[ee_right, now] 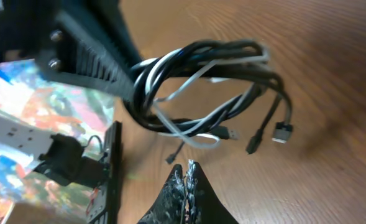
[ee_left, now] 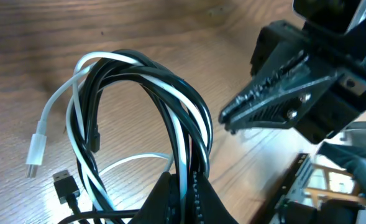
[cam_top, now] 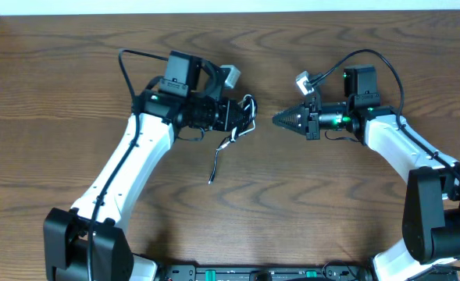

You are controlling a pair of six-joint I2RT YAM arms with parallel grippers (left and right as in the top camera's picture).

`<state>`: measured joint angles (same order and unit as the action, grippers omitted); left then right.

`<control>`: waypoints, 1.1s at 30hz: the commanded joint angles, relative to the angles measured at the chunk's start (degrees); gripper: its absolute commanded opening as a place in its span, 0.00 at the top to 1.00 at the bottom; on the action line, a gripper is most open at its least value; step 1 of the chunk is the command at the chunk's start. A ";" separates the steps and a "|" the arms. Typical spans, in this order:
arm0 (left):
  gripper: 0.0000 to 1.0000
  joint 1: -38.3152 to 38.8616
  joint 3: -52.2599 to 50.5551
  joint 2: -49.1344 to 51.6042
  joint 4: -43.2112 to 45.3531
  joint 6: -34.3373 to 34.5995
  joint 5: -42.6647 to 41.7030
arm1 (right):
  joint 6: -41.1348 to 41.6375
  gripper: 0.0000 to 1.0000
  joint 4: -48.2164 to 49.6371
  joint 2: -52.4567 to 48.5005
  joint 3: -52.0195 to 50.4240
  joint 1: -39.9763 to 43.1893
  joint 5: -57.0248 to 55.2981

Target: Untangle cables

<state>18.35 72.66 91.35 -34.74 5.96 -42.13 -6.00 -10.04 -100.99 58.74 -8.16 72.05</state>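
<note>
Overhead, the left gripper [cam_top: 244,117] held a small bundle of cables [cam_top: 249,108] over the table [cam_top: 331,211], a little left of its centre. One strand hung from the bundle and trailed down above the wood toward the near edge. The right gripper [cam_top: 278,120] pointed at the bundle from the other side, its tip near the cables but apart from them.

From the left wrist, the jaws were pinched on the bundle at the bottom of the frame. The black cable [ee_left: 146,65] and the white cable [ee_left: 57,98] rose from the fingers in overlapping loops, wound through each other. A white plug [ee_left: 35,148] hung at the left end of the white cable, and a black plug [ee_left: 63,182] lay just below it. The right gripper stood opposite, jaws pressed together with nothing between them.

From the right wrist, that gripper's own fingers [ee_right: 181,186] met at the tips, empty. Ahead of them the left gripper's jaws clamped the twisted black and white strands at the left side of the coil. Three plug ends dangled from the coil's lower right, the largest a flat black plug with a metal end [ee_right: 282,132]. The loops hung free of the wood, with a soft shadow under them.
</note>
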 commanded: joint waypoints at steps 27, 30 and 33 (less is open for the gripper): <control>0.68 14.23 -0.35 9.57 -1.07 -0.76 22.25 | 14.69 0.82 -7.54 0.37 0.13 -0.50 -41.38; 0.68 14.25 -0.35 10.73 -1.07 -0.76 22.23 | 14.78 0.78 -7.74 0.37 0.13 -0.50 -42.60; 0.68 14.25 -0.35 11.91 -1.51 -0.76 22.05 | 14.75 0.75 -7.74 0.37 0.13 -0.50 -42.62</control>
<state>32.51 72.64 101.82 -35.66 5.54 -20.62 7.86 -17.76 -100.99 58.74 -8.16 31.62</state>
